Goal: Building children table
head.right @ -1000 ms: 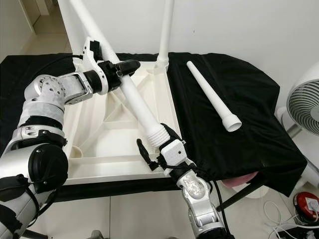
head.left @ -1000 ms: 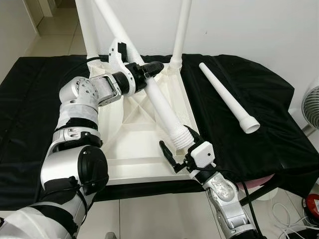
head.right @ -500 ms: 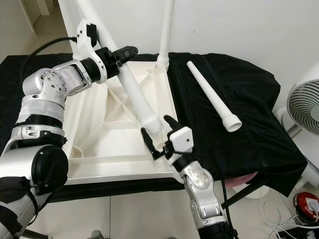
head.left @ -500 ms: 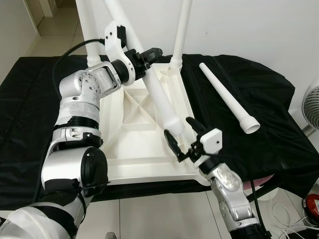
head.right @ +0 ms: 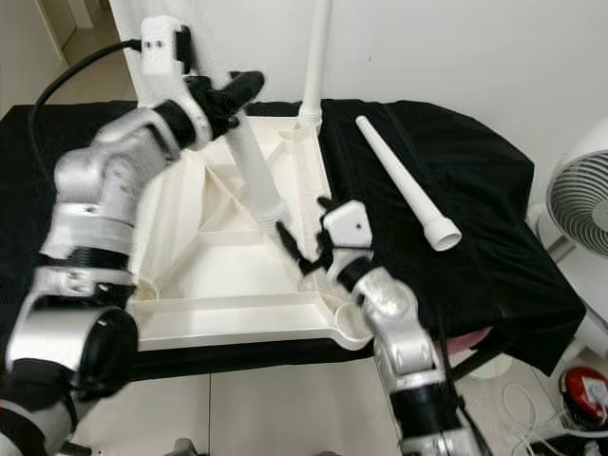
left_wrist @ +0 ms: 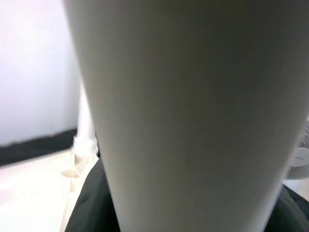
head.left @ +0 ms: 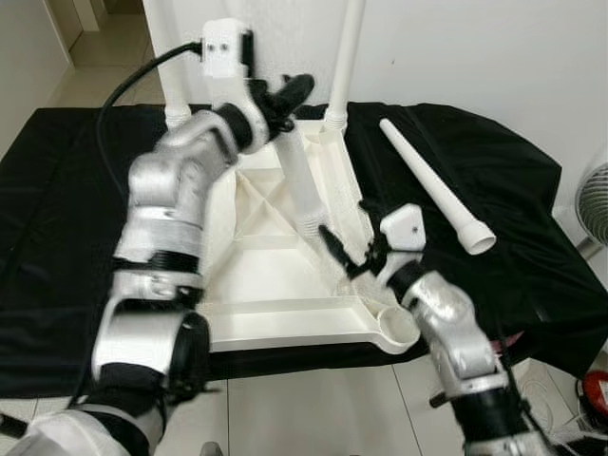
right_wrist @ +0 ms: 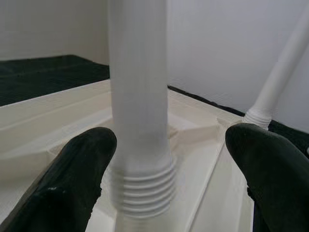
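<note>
The white table top lies upside down on a black cloth. Two white legs stand screwed into its far corners. My left gripper is shut on a third leg, holding it steeply tilted above the underside; this leg looms close in the left wrist view. Its threaded end hangs just over the ribbed underside. My right gripper is open, its fingers on either side of that threaded end without touching it. A fourth leg lies loose on the cloth to the right.
A round socket sits open at the table top's near right corner. A fan stands at the right edge, beyond the cloth. Tiled floor lies below the near edge, with cables at the lower right.
My left gripper has risen and swung the leg more upright. Its threaded end has moved from the near right corner toward the middle. My right gripper followed it, further from me.
</note>
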`<state>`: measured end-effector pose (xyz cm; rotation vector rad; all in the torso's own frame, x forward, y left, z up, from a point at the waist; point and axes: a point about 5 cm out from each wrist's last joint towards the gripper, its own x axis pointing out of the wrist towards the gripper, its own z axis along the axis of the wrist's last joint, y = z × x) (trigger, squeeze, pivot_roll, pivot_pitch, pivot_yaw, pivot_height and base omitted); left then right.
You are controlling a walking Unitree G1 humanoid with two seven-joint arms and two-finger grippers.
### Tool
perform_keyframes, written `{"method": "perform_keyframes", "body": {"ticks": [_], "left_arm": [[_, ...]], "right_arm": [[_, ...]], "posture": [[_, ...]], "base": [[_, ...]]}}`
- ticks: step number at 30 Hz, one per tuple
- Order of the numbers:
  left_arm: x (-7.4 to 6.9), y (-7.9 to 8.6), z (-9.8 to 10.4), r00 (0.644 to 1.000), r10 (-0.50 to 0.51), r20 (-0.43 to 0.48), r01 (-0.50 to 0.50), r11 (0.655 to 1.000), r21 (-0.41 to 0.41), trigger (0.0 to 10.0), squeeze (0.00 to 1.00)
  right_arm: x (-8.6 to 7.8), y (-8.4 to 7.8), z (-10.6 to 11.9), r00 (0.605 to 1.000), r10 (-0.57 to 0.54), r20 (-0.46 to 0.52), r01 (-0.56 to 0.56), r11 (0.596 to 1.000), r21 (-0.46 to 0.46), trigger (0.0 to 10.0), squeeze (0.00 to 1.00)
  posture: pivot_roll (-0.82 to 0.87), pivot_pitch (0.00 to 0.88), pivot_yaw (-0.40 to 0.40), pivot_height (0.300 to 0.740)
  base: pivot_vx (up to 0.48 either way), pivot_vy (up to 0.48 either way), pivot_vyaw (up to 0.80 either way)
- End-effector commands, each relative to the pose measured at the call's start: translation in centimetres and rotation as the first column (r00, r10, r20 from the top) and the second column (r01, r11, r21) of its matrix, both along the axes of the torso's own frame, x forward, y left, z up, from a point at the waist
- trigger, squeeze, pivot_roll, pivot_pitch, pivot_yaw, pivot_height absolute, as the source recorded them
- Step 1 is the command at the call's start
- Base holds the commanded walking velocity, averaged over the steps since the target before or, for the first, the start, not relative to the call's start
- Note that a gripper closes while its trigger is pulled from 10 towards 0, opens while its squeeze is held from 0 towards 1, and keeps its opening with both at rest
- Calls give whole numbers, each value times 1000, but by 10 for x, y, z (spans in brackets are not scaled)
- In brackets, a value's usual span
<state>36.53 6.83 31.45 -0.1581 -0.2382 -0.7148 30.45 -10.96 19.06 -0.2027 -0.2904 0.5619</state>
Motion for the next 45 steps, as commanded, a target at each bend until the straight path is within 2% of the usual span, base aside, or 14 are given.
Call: {"method": "perform_keyframes", "body": {"ticks": [1, 17, 31, 33, 34, 35, 36, 38, 39, 40, 41, 42, 43, 45], "left_arm": [[-3, -4, 7, 998, 38, 55, -39, 999, 11, 10000, 0], [-31, -49, 7, 992, 39, 123, -41, 999, 10, 10000, 0], [-38, -61, 9, 991, 22, 135, -24, 1000, 16, 10000, 0], [-39, -61, 9, 991, 21, 135, -23, 1000, 13, 10000, 0], [-39, -62, 9, 991, 20, 135, -22, 1000, 13, 10000, 0], [-39, -62, 9, 991, 20, 135, -22, 1000, 13, 10000, 0], [-39, -62, 9, 991, 19, 136, -21, 1000, 13, 10000, 0], [-40, -62, 10, 991, 18, 136, -20, 1000, 11, 10000, 0], [-40, -63, 10, 991, 15, 136, -16, 1000, 10, 10000, 0], [-40, -63, 10, 991, 14, 136, -16, 1000, 10, 10000, 0], [-40, -64, 10, 991, 12, 136, -13, 1000, 11, 10000, 0], [-40, -65, 10, 991, 11, 136, -12, 1000, 12, 10000, 0], [-40, -65, 10, 991, 9, 135, -11, 1000, 13, 10000, 0], [-40, -65, 10, 991, 8, 135, -10, 1000, 13, 10000, 0]], "right_arm": [[4, 1, -10, 999, -18, -37, 17, 999, -31, 10000, 0], [34, 19, -3, 992, -125, -34, 122, 990, -65, 10000, 0], [45, 22, 10, 988, -157, 2, 157, 986, -55, 10000, 0], [45, 22, 9, 987, -159, 6, 159, 986, -58, 9451, 0], [45, 22, 9, 987, -158, 9, 158, 986, -61, 4941, 0], [45, 22, 9, 987, -158, 9, 158, 986, -61, 4941, 0], [45, 22, 9, 987, -158, 11, 159, 985, -62, 6196, 0], [46, 22, 10, 987, -159, 16, 159, 985, -63, 5255, 0], [47, 21, 11, 985, -171, 25, 172, 983, -63, 7176, 0], [47, 20, 12, 984, -175, 27, 176, 982, -63, 7176, 0], [48, 20, 12, 984, -173, 32, 175, 982, -67, 8824, 0], [48, 20, 12, 985, -171, 36, 173, 982, -70, 8824, 0], [48, 20, 13, 985, -169, 45, 173, 982, -80, 6078, 0], [48, 20, 13, 984, -169, 51, 172, 981, -86, 6078, 0]], "posture": [[-78, 0, -33, 740], [-57, 0, -35, 740], [-51, 0, -32, 740], [-51, 0, -33, 740], [-51, 0, -33, 740], [-51, 0, -33, 740], [-51, 0, -33, 740], [-55, 0, -31, 740], [-60, 0, -28, 740], [-60, 0, -28, 740], [-61, 0, -27, 740], [-61, 0, -27, 740], [-63, 0, -25, 740], [-63, 0, -25, 740]], "base": [[0, 0, 0], [0, 0, 0], [0, 0, 0], [0, 0, 0], [0, 0, 0], [0, 0, 0], [0, 0, 0], [0, 0, 0], [0, 0, 0], [0, 0, 0], [0, 0, 0], [0, 0, 0], [0, 0, 0], [0, 0, 0]]}}
